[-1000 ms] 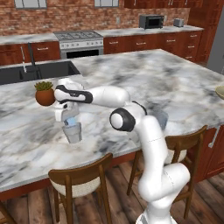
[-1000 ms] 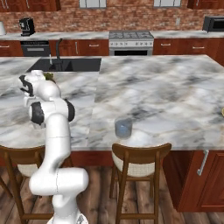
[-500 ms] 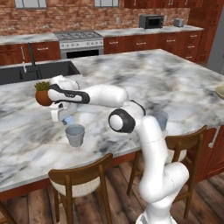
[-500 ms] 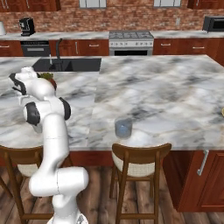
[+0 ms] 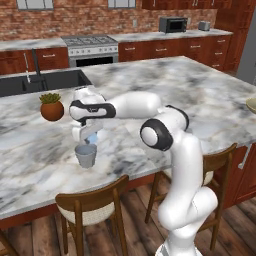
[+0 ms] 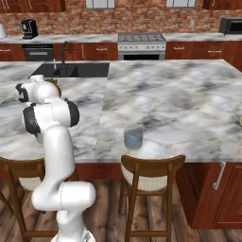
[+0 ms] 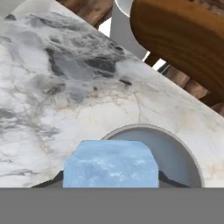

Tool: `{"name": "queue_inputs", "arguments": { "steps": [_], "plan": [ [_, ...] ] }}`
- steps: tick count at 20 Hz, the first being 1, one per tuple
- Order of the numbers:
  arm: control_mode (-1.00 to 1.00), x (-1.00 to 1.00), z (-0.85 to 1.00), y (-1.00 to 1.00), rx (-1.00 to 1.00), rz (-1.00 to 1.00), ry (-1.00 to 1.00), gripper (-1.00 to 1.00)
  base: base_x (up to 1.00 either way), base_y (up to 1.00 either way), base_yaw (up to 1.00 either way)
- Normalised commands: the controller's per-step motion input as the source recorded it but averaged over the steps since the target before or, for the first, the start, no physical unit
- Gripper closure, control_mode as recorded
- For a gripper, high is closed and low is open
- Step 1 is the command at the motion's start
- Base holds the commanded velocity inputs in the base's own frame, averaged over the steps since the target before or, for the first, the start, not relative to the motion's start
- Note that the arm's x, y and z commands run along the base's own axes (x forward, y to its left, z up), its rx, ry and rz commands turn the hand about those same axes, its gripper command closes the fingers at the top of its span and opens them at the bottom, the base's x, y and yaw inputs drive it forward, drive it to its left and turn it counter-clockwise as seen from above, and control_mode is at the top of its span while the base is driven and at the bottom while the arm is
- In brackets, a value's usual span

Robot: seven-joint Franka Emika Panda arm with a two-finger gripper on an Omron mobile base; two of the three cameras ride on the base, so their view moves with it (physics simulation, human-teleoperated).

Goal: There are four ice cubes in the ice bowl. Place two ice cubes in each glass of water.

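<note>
A pale blue ice cube (image 7: 111,163) sits pinched between the two dark fingertips of the end effector (image 5: 90,136), its flat sides pressed by the tips so that it hangs just above a glass of water (image 5: 86,155). From the hand camera the cube covers the near rim of that glass (image 7: 183,153), whose round grey-blue opening shows directly below and slightly to one side of the cube. The cube is above the glass, not in it — whether it is fully centred over the opening cannot be told.

The glass stands near the front edge of the marble tabletop (image 5: 30,155), with a wooden chair (image 5: 92,207) tucked in just in front of it. The white arm reaches leftward across the tabletop from its base, elbow bent, hand turned downward over the glass.

Beyond the glass, toward the back, a round orange-brown pot with a green plant (image 5: 52,107) stands on the tabletop, near the end effector but apart from it. A second glass of water (image 6: 133,139) stands well to the right of the first, also near the front edge, behind another chair (image 6: 151,186).

Farther from the glass lie a dark sink (image 5: 37,82) set into the tabletop, then a stove (image 5: 90,47), red-brown cabinets (image 5: 165,50), a microwave (image 5: 172,24) and a brick wall (image 5: 75,17).
</note>
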Motion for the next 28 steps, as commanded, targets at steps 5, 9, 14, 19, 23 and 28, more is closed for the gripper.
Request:
{"name": "queue_inputs", "arguments": {
  "steps": [5,9,14,19,23,28],
  "plan": [
    [-1.0,0.0,-0.24,0.05,0.12,-0.11,-0.17,1.0,0.0,0.0,0.0],
    [-1.0,0.03,0.12,0.19,0.05,-0.09,-0.11,1.0,0.0,0.0,0.0],
    [-1.0,0.26,0.31,0.34,0.0,-0.04,-0.05,1.0,0.0,0.0,0.0],
    [-1.0,0.2,0.19,0.39,0.0,-0.04,-0.02,1.0,0.0,0.0,0.0],
    [-1.0,-0.01,-0.08,0.05,0.0,-0.09,0.02,1.0,0.0,0.0,0.0],
    [-1.0,0.0,-0.24,0.0,0.0,-0.11,0.04,1.0,0.0,0.0,0.0]
  ]
}}
